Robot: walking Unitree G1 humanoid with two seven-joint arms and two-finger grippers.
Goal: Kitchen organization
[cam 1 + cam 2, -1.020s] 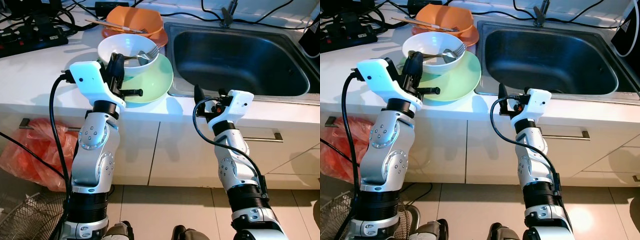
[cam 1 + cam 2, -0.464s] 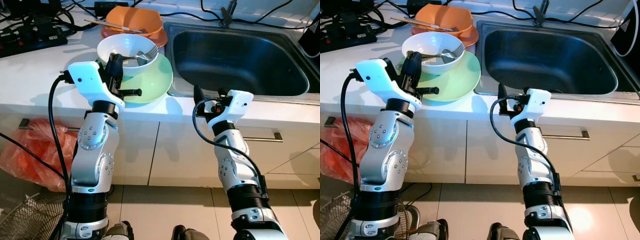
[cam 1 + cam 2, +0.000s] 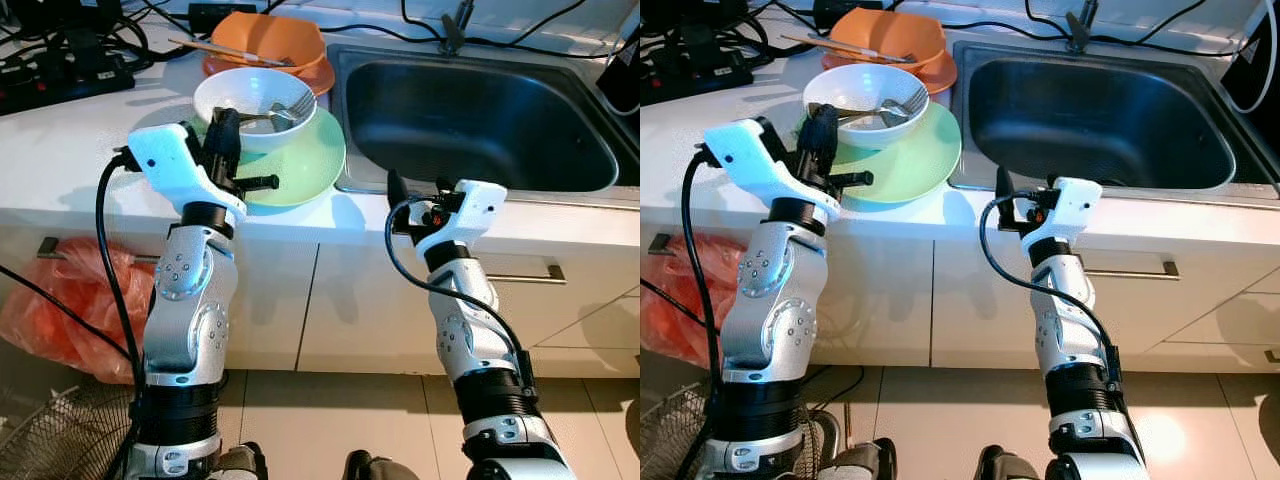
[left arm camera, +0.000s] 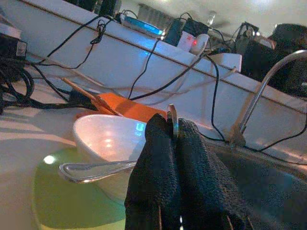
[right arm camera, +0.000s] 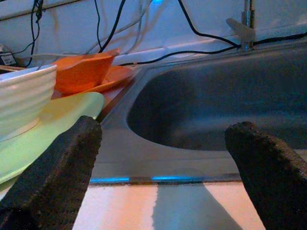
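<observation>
- Steel sink (image 3: 480, 120) is the landmark; beside it sits one green plate (image 3: 300, 165) carrying one white bowl (image 3: 250, 95) with one fork (image 3: 285, 108) inside.
- One orange bowl (image 3: 270, 40) with chopsticks (image 3: 215, 48) lies behind the white bowl.
- Left gripper (image 4: 173, 139), fingers pressed together on a thin metal piece I cannot identify, is at the white bowl's near rim.
- Right gripper (image 5: 163, 143), fingers spread apart, hovers at the sink's front edge.
</observation>
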